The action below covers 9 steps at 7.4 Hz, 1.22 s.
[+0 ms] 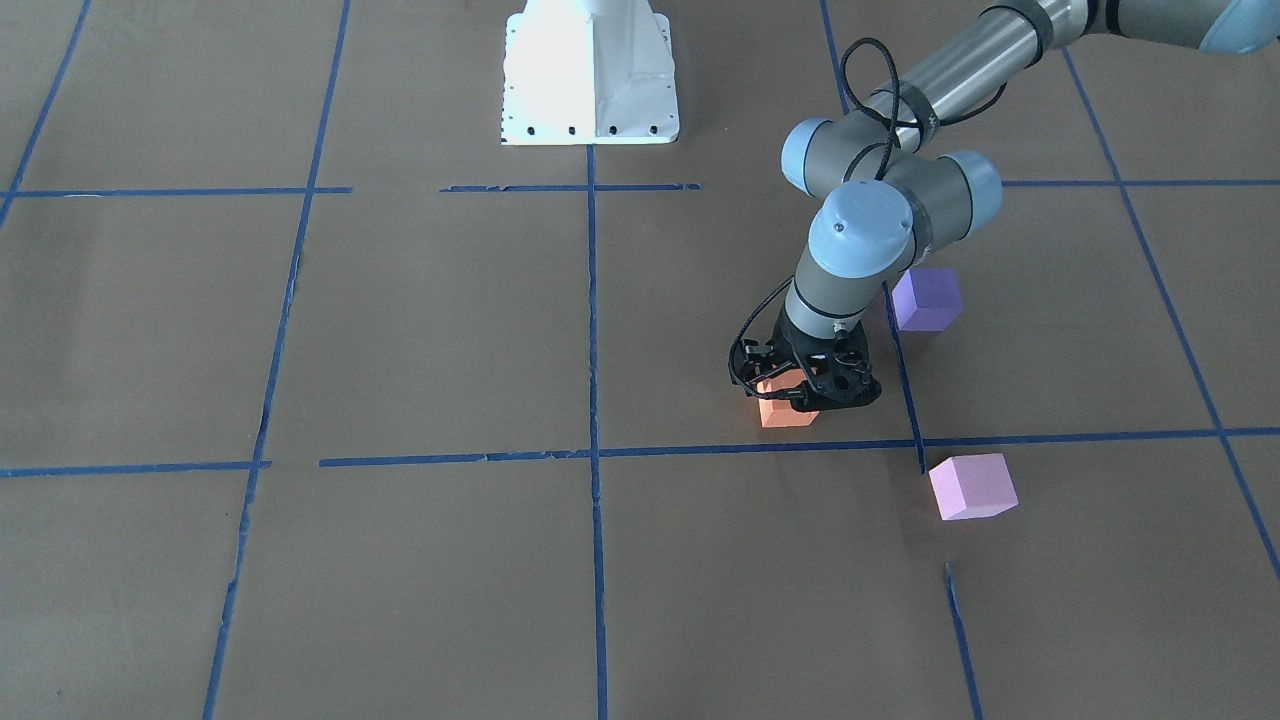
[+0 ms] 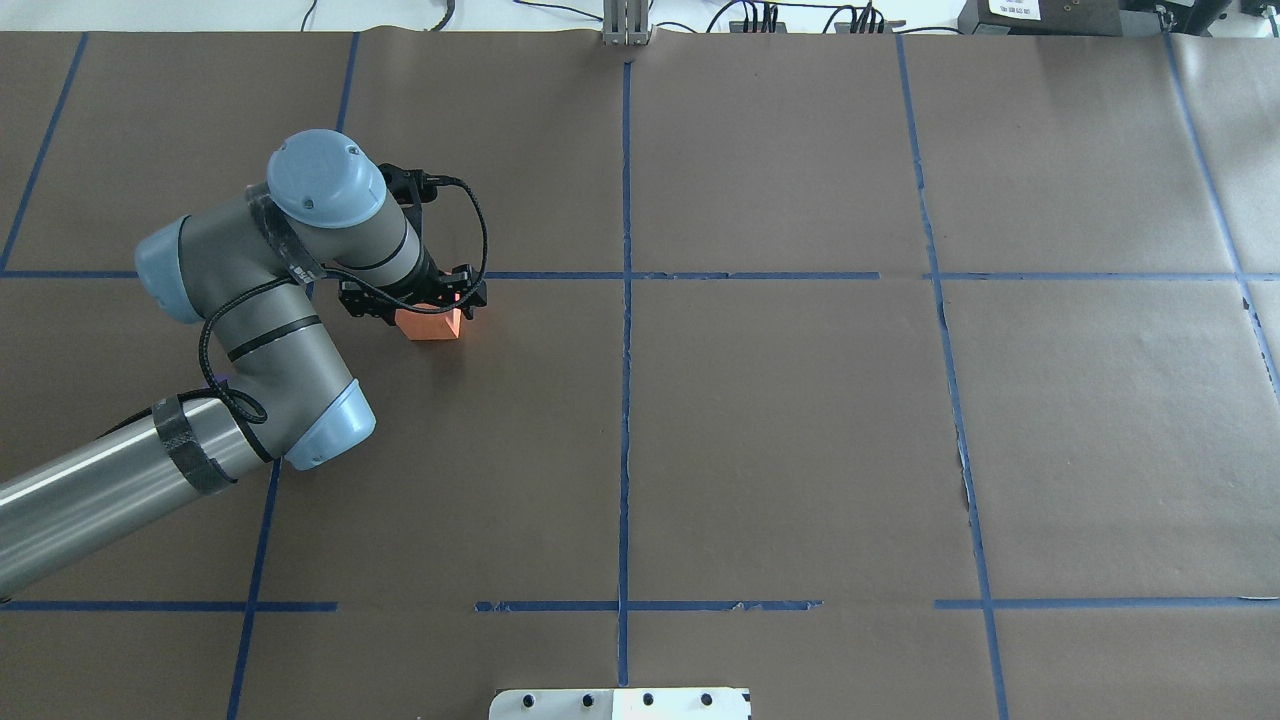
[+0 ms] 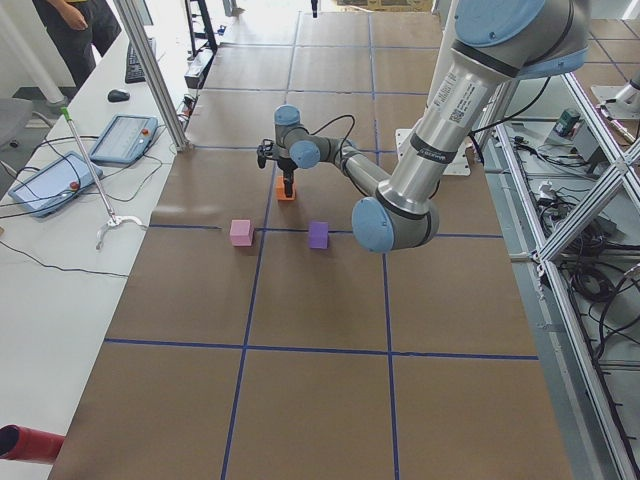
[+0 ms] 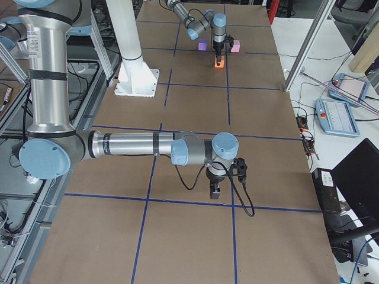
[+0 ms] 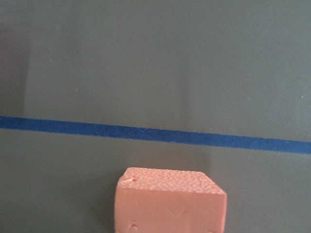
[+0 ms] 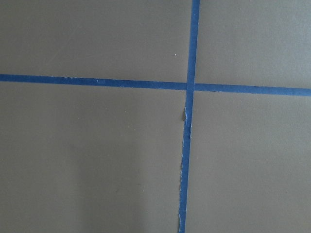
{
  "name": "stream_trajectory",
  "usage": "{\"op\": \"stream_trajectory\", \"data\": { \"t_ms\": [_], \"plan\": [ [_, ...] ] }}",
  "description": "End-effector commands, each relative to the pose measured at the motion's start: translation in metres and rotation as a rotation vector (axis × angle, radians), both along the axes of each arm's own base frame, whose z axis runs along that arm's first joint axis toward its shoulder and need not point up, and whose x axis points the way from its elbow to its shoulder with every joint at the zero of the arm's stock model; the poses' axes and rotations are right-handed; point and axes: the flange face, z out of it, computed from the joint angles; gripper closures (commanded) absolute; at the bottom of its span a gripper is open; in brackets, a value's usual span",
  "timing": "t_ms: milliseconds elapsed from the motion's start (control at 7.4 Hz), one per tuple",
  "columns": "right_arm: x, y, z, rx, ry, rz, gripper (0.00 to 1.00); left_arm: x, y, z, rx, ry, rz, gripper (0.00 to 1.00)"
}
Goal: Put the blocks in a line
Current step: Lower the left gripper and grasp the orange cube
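1. On the robot's left half of the brown desk (image 1: 400, 330), the orange block (image 1: 787, 412) sits just on the robot's side of a blue tape line (image 1: 700, 450).
2. The left tool (image 1: 805, 388) points straight down over the block's top. Its black body hides the fingers, so I cannot tell whether it is clenched on the block or released.
3. The dark purple block (image 1: 927, 298) lies nearby, closer to the white robot base (image 1: 590, 75). The pink block (image 1: 972, 486) lies just beyond the tape line. Neither touches anything.
4. The right tool (image 4: 214, 190) hangs near a tape crossing (image 6: 189, 86), well apart from the blocks. I cannot tell whether it is clenched or released.
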Motion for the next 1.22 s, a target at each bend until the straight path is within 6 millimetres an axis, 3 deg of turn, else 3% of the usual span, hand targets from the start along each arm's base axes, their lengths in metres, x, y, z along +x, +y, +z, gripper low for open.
{"op": "stream_trajectory", "data": {
  "t_ms": [0, 676, 811, 946, 1081],
  "plan": [
    [0.0, 0.0, 0.0, 0.0, 0.0, 0.0, 0.0, 0.002, -0.002, 0.007, 0.005, 0.005, 0.0, 0.04],
    [0.0, 0.0, 0.0, 0.0, 0.0, 0.0, 0.0, 0.0, -0.006, 0.007, 0.015, 0.016, -0.006, 0.19],
    [0.0, 0.0, 0.0, 0.001, 0.0, 0.0, 0.0, -0.008, -0.013, 0.003, 0.02, 0.021, -0.019, 0.31],
    [0.0, 0.0, 0.0, 0.001, 0.0, 0.0, 0.0, -0.009, -0.013, 0.002, 0.021, 0.022, -0.018, 0.54],
    [0.0, 0.0, 0.0, 0.0, 0.0, 0.0, 0.0, -0.009, -0.013, 0.001, 0.02, 0.025, -0.017, 0.71]
  ]
}}
